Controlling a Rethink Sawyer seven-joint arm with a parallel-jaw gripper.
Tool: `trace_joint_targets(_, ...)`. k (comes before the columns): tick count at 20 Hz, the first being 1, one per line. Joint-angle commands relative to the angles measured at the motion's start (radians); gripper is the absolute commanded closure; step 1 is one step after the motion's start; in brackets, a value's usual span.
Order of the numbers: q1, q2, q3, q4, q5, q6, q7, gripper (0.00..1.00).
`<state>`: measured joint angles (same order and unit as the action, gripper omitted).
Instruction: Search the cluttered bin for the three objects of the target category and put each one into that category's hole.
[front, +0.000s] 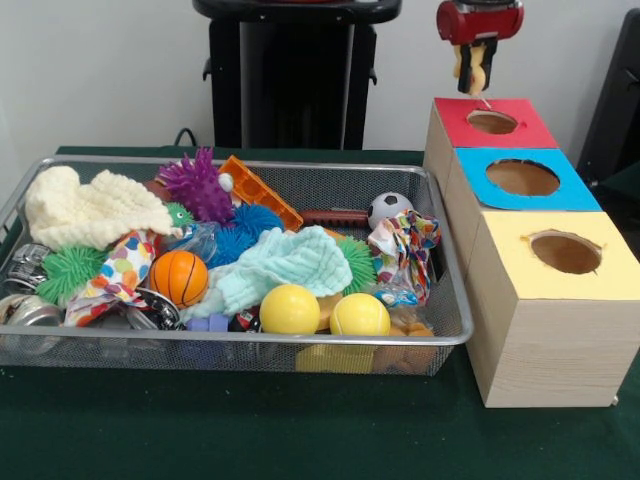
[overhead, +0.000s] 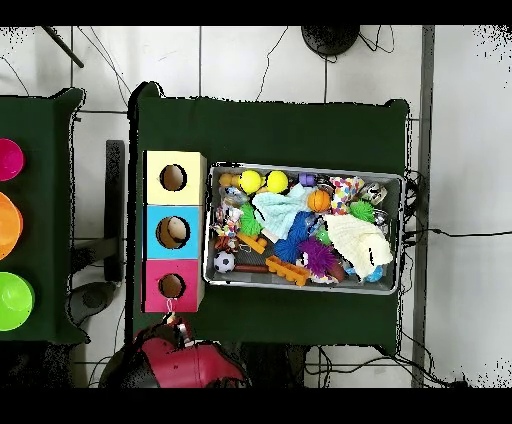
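Note:
My gripper (front: 476, 68) hangs above the red-topped box's hole (front: 492, 122), shut on a small cream-yellow object with a thin string dangling toward the hole. In the overhead view the gripper (overhead: 173, 322) sits just off the red box (overhead: 171, 286). The blue-topped box (front: 522, 177) and the yellow-topped box (front: 565, 251) stand in line with it. The wire mesh bin (front: 230, 355) holds two yellow balls (front: 290, 309), an orange basketball (front: 179, 277), a small soccer ball (front: 389, 208), purple (front: 197, 185), blue (front: 248, 225) and green (front: 65, 270) spiky balls, and cloths.
A cream cloth (front: 85, 205) and a mint cloth (front: 280, 265) cover part of the bin's contents. An orange plastic toy (front: 258, 190) leans at the bin's back. Pink (overhead: 8, 158), orange (overhead: 6, 222) and green (overhead: 14, 300) bowls sit on a separate table.

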<state>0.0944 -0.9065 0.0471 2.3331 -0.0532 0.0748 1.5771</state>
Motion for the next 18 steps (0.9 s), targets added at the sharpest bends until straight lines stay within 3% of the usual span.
trace_joint_targets(1,0.026,0.048,-0.001,-0.042,0.096,0.003,0.269,1.00)
trace_joint_targets(11,0.056,0.048,-0.031,-0.112,0.146,0.073,0.220,1.00)
trace_joint_targets(18,0.028,0.076,-0.024,-0.153,0.147,0.078,0.183,1.00)
